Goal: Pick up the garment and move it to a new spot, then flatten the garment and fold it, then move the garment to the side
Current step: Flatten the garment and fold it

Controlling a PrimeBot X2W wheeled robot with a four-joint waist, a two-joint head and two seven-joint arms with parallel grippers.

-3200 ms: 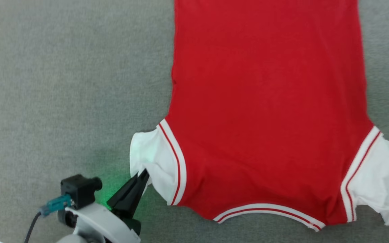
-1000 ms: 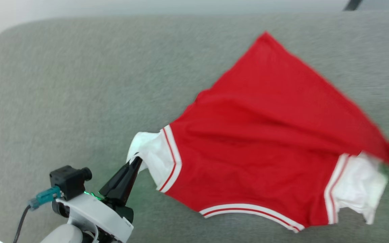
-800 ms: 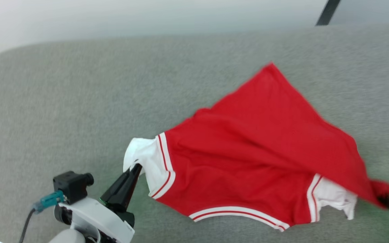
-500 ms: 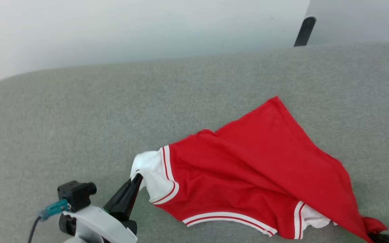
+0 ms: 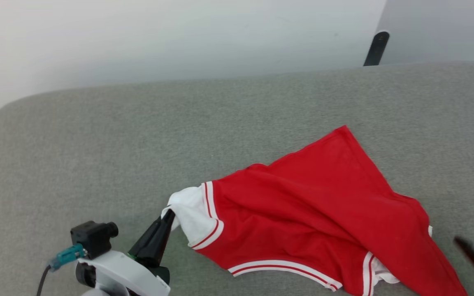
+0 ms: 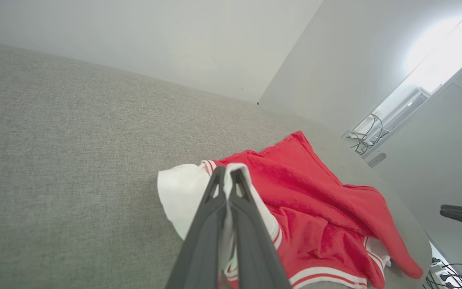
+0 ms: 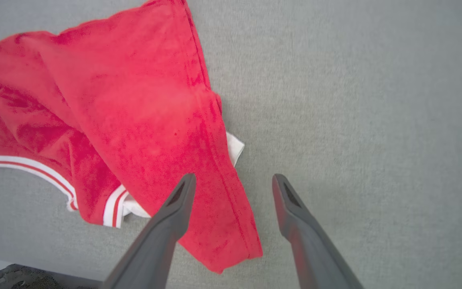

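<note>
The garment (image 5: 311, 222), a red shirt with white sleeves and striped trim, lies on the grey surface (image 5: 97, 144) with its far hem folded over toward the near right. My left gripper (image 5: 170, 213) is shut on the white left sleeve (image 5: 189, 218), and the left wrist view shows its tips (image 6: 227, 173) pinching that sleeve (image 6: 179, 196). My right gripper (image 5: 472, 238) stands open just right of the garment's folded corner. In the right wrist view the right gripper (image 7: 233, 181) hovers open over that red corner (image 7: 231, 249), holding nothing. The right sleeve (image 7: 234, 149) is mostly covered.
A pale wall rises beyond the grey surface's rounded far edge. A dark post (image 5: 376, 48) stands behind it at the upper right. Bare grey surface stretches to the left and far side of the garment. The near edge of the surface shows low in the right wrist view.
The right gripper dragged the far hem corner over the garment to the near right, then opened and let it drop. The head camera tilted up. The left gripper kept its hold.
</note>
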